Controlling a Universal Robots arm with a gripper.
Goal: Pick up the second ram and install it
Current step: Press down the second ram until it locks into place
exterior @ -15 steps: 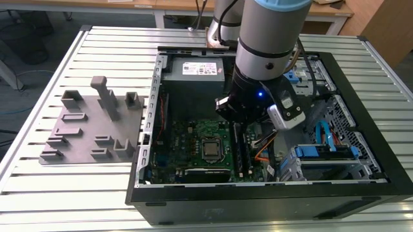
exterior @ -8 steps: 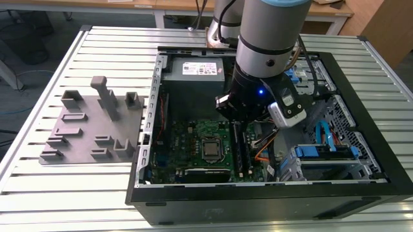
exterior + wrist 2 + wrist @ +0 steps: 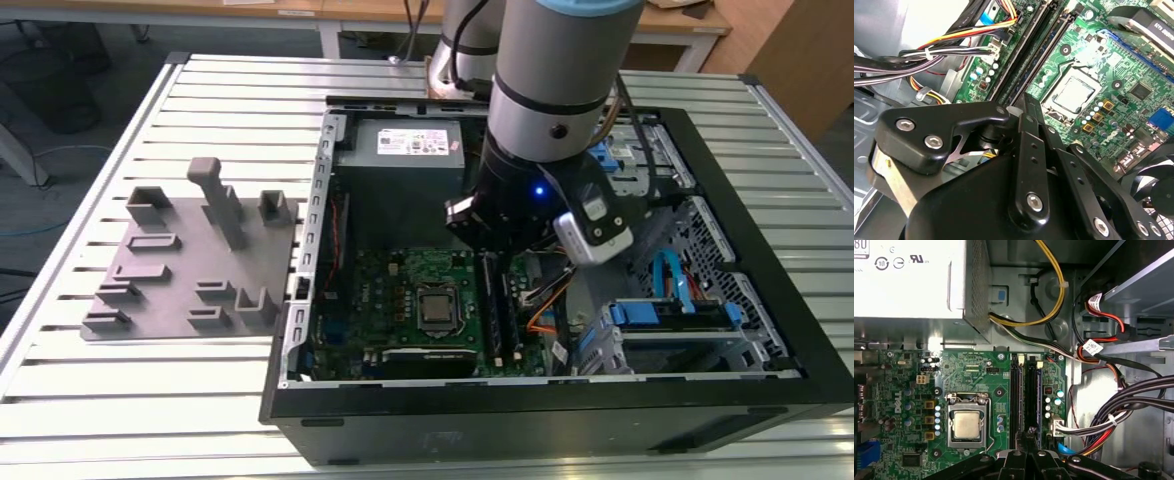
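Your jaws are drawn together, the fingertips (image 3: pixel 1030 434) nearly touching each other. They sit over the middle of the ram (image 3: pixel 1037 390). You cannot tell whether they pinch the board's edge or only press on it. The ram stands on edge in its slot on the motherboard, and its long axis runs straight out ahead of the jaws, in line with the fingers. A second, dark slot (image 3: pixel 1016 400) lies parallel just to one side of the jaws. The CPU (image 3: pixel 968 425) is farther out on that same side, and a cable bundle (image 3: pixel 1114 412) is on the other.

The first wrist view shows only the part of the ram beyond the fingers. The second wrist view shows it slantwise (image 3: pixel 1036 57), running away from the fingertips (image 3: pixel 1026 112). The exterior view shows the arm reaching down into the open case (image 3: pixel 561 400). It also shows a grey slotted block (image 3: pixel 187 260) well apart from the jaws, out on the tabletop (image 3: pixel 134 400).
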